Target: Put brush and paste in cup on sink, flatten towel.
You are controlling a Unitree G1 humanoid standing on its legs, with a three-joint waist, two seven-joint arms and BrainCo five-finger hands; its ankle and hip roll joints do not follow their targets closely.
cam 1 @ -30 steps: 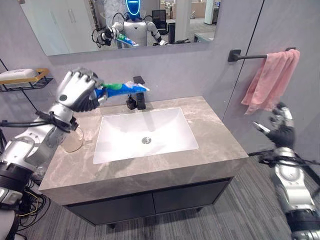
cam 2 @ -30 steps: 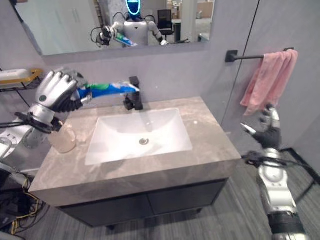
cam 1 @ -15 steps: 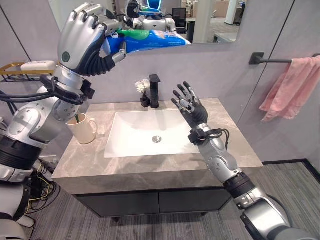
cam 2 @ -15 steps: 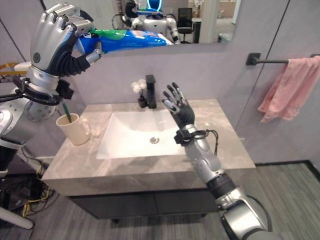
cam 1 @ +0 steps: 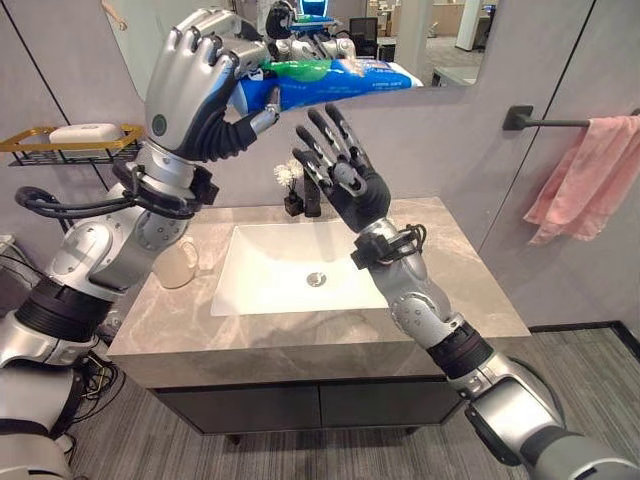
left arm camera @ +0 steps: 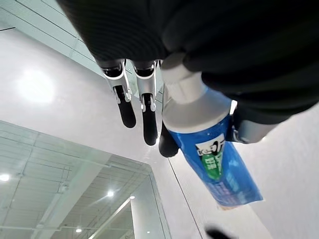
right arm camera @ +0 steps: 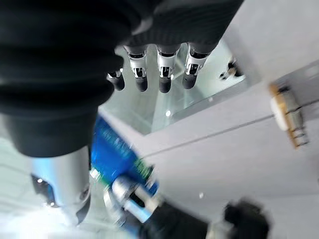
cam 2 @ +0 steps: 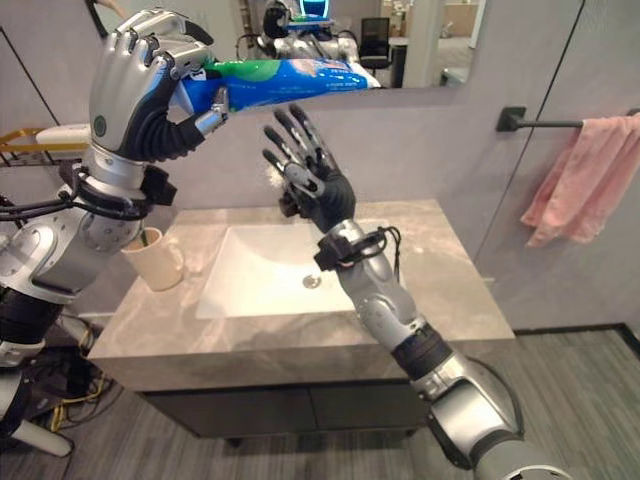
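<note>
The left hand is clamped on the toothpaste, held level high above the cup; the right hand, fingers spread, rises toward its free end.

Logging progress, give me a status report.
Left hand shut on toothpaste, held high. Right hand open just below it. Cup on counter; towel bunched on its bar.

Left hand grips the paste tube high over the worktop; right hand spread just beside it — tight gap. Faucet stands behind the basin. Cup sits under the left arm, approach crowded.
</note>
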